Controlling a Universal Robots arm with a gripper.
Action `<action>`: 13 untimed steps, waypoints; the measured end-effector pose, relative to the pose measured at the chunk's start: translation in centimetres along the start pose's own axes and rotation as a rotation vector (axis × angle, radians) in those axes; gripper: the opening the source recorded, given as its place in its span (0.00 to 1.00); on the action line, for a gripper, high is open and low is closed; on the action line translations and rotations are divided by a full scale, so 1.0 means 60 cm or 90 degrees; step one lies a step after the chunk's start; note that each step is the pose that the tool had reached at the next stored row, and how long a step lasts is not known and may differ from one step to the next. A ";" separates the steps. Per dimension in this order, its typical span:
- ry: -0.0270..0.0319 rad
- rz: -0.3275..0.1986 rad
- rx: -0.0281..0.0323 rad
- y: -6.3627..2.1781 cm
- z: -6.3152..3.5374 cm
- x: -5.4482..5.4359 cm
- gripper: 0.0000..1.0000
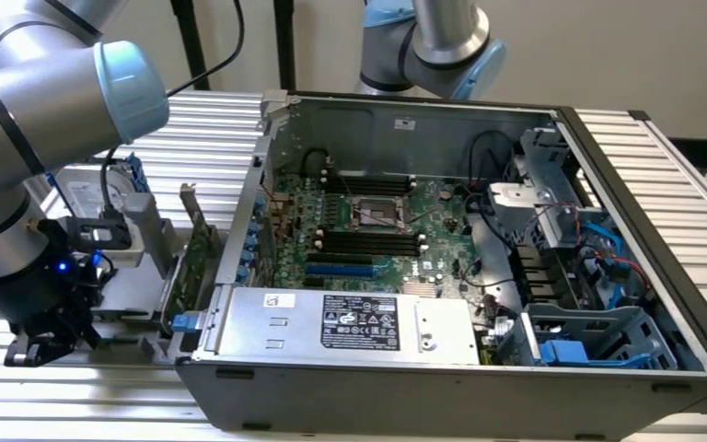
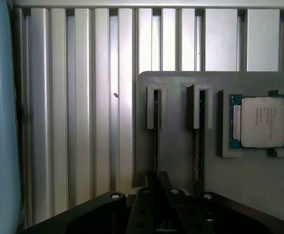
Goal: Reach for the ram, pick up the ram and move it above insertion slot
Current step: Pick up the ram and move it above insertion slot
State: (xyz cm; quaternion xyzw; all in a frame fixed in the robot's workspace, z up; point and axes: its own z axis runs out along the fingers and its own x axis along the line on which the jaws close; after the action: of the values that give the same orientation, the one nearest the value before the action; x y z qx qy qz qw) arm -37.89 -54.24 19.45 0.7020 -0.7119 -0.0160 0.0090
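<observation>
My gripper [image 2: 157, 179] looks pinched shut on the ram [image 2: 156, 139], edge-up in its grey holder [image 2: 177, 151]; I judge it light, stiff, brittle, best gripped flat-sided at mid-length.

Ram [image 2: 156, 141] is standing on edge in a narrow groove of the gray holder [image 2: 178, 161], showing edge-on as a thin dark strip, upright & straight. Black slots [image 1: 366, 244] are lying side by side on the mobo [image 1: 442, 207] inside the case, well apart from the ram.
</observation>
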 end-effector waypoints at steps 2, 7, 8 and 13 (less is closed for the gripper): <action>0.0000 0.000 -0.0002 0.000 0.000 0.000 0.14; 0.0000 0.000 -0.0002 0.000 -0.002 0.000 0.14; -0.0001 0.000 -0.0002 0.000 -0.003 0.000 0.14; 0.0000 0.000 -0.0002 0.001 -0.018 0.000 0.14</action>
State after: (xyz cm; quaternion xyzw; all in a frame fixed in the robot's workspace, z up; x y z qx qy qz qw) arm -37.89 -54.23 20.54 0.7020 -0.7119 -0.0162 0.0091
